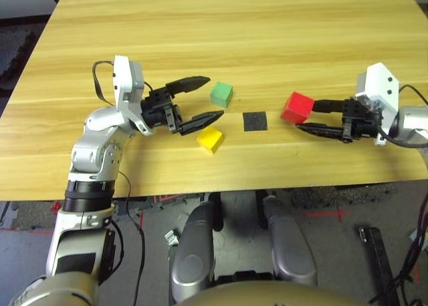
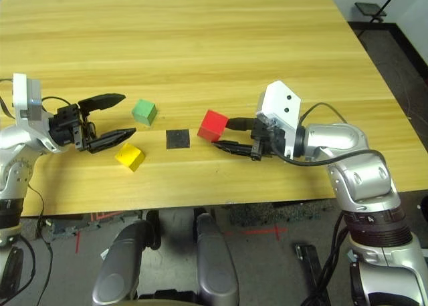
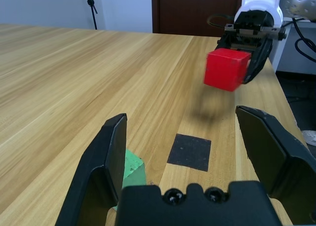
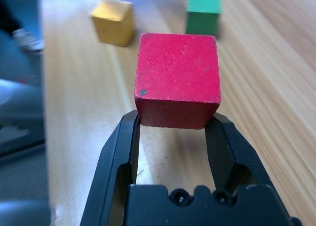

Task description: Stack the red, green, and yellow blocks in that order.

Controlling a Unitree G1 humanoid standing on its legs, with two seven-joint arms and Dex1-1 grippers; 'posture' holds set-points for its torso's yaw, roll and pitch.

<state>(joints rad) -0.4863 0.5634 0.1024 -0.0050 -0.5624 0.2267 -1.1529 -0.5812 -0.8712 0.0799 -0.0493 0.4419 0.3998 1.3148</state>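
One red block (image 1: pixel 297 108) sits in the right claw (image 4: pixel 173 120), pinched between its fingertips; we see it lifted off the table (image 1: pixel 174 25). Beyond that claw's tips, on the side facing the left claw (image 1: pixel 215 96), we have the black patch (image 1: pixel 255 121) flat on the wood. Further from the right claw, we get the green block (image 1: pixel 221 94) and yellow block (image 1: pixel 210 139), both on the table, apart from each other. Left claw is released, fingers spread wide, both blocks near its tips, nothing gripped.
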